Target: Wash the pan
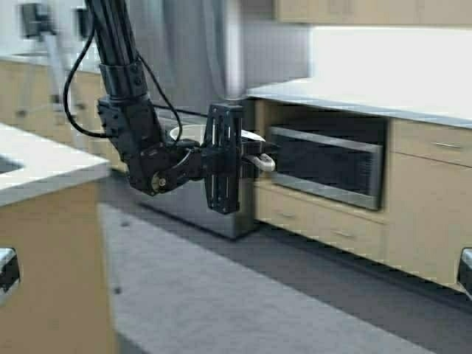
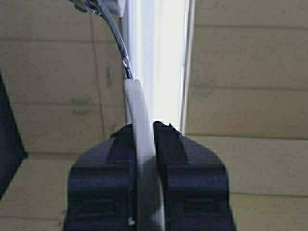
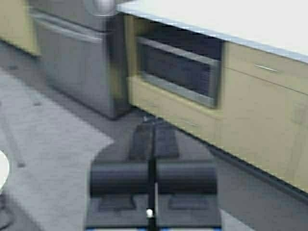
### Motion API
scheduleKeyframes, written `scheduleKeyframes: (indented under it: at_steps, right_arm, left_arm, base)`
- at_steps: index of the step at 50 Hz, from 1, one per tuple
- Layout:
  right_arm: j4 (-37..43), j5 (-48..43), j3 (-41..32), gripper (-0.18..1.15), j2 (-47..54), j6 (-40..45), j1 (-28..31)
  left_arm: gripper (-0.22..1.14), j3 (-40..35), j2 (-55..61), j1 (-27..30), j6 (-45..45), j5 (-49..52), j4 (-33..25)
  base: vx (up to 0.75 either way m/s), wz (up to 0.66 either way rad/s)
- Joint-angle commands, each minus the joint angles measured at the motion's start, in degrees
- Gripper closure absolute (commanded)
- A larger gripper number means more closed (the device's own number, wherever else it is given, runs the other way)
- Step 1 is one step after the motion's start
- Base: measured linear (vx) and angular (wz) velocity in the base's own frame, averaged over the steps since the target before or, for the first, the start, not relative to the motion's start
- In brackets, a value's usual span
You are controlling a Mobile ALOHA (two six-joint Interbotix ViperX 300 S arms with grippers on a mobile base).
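The left hand (image 1: 247,156) is holding the pan (image 1: 193,133) up in the air in front of the robot, well above the floor (image 1: 243,295). In the high view the pan is showing as a pale round rim just behind the hand's black frame, with its short white handle (image 1: 264,161) sticking out toward the built-in oven (image 1: 327,164). In the left wrist view the two dark fingers (image 2: 190,166) are pressing tight on either side of that white handle (image 2: 139,125), which is running up between them to a curved metal neck.

The right hand (image 3: 153,137) is hanging low over the grey floor (image 3: 57,139), with its two fingers brought together until only a thin line is showing between them, and nothing is sitting in its grip.

Ahead, a pale desk (image 1: 383,96) is running along the wall above light wooden cabinets (image 1: 431,214), with the steel oven set beneath it. A steel appliance (image 3: 72,53) is standing beside the oven. Another light desk (image 1: 37,162) is standing at the robot's left.
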Motion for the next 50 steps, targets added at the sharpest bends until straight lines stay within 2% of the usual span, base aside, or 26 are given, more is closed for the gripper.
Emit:
scheduleKeyframes:
  at_steps: [1,15,29,42,50]
  right_arm:
    - [0.00,-0.26,-0.79,0.90,-0.53,-0.09,0.09]
    - [0.00,-0.18,-0.53,0.90,-1.14,0.26,0.09]
    - [0.00,-0.26,-0.79,0.90,-1.14,0.62,0.09]
    - [0.00,-0.26,0.00,0.90,-2.37,0.35,0.09]
    - [0.00,-0.18,0.26,0.90,-2.11,0.53,0.09]
  left_arm:
    - [0.89,-1.05,-2.55,0.09,1.14,-0.97,0.09]
    - [0.89,-1.58,-1.85,0.00,1.14,-0.97,0.26]
    - [0.89,-0.26,-2.37,-0.26,1.14,-0.97,0.70]
    - [0.89,-1.14,-1.14,2.20,0.62,-0.53,9.49]
    - [0.89,-0.70,-0.44,6.77,-1.41,-0.44,10.02]
  base:
    - [0.08,0.75]
    - [0.08,0.74]
    - [0.10,0.48]
    - [0.14,0.46]
    - [0.17,0.44]
